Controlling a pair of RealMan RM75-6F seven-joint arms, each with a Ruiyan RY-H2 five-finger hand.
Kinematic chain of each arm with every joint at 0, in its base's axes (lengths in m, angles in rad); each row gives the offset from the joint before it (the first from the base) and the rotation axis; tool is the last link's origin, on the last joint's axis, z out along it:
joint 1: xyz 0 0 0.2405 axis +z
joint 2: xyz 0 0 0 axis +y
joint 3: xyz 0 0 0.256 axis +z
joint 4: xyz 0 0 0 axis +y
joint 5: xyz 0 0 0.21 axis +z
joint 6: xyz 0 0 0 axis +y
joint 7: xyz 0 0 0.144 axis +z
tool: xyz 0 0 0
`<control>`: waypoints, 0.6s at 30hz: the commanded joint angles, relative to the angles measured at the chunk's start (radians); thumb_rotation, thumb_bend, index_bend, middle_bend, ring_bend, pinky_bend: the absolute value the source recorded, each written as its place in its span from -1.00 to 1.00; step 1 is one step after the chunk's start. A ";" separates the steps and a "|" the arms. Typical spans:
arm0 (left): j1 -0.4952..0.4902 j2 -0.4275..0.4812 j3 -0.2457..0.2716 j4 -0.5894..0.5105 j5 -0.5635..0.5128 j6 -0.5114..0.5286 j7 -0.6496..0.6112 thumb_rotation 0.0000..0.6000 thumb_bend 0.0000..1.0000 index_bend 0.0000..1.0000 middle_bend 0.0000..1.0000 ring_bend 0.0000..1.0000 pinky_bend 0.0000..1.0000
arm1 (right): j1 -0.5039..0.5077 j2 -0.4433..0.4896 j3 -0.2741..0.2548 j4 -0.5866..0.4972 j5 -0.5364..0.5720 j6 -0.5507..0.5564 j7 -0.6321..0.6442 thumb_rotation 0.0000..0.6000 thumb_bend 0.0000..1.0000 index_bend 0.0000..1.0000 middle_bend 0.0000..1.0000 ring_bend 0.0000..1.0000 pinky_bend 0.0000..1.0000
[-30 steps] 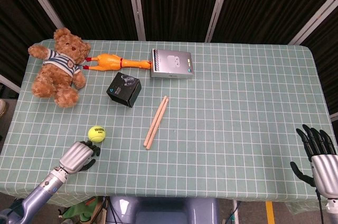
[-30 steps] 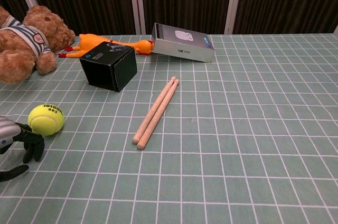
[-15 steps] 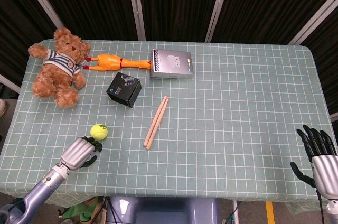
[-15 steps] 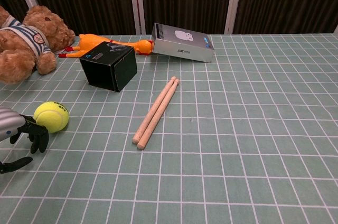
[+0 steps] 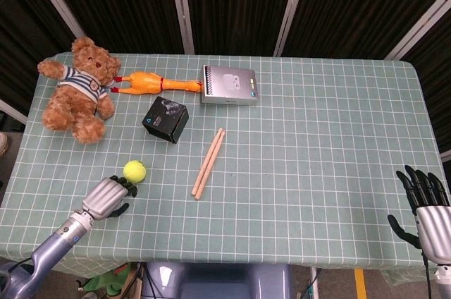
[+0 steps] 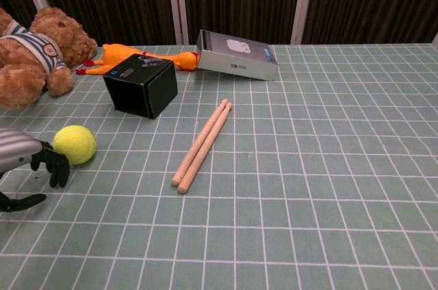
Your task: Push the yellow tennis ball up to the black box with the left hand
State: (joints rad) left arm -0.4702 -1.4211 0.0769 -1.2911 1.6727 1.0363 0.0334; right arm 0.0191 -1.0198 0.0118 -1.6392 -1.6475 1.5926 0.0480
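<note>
The yellow tennis ball [image 5: 134,170] sits on the green checked tabletop [image 5: 317,137], with bare cloth between it and the black box [image 5: 165,119]. The left hand [image 5: 107,197] lies just behind the ball, fingers curled, near the front edge. The right hand [image 5: 423,207], fingers spread, holds nothing at the far front corner.

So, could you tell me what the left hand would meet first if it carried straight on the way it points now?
The left hand points up-table at the yellow tennis ball, right at its fingertips, so it meets the ball first. The black box lies beyond, roughly along that line.
</note>
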 commanded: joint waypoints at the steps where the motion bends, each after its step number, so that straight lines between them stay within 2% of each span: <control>1: -0.019 -0.008 -0.010 0.014 -0.005 -0.013 -0.020 1.00 -0.23 -0.18 -0.17 -0.39 -0.31 | 0.001 0.001 0.001 -0.001 0.003 -0.002 0.002 1.00 -0.32 -1.00 -1.00 -1.00 -1.00; 18: -0.104 -0.055 -0.034 0.121 -0.009 -0.066 -0.091 1.00 -0.21 -0.22 -0.26 -0.49 -0.39 | -0.002 0.004 0.005 0.007 0.009 0.003 0.018 1.00 -0.31 -1.00 -1.00 -1.00 -1.00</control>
State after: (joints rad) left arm -0.5694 -1.4719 0.0451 -1.1753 1.6614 0.9704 -0.0569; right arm 0.0161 -1.0157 0.0165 -1.6320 -1.6389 1.5960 0.0662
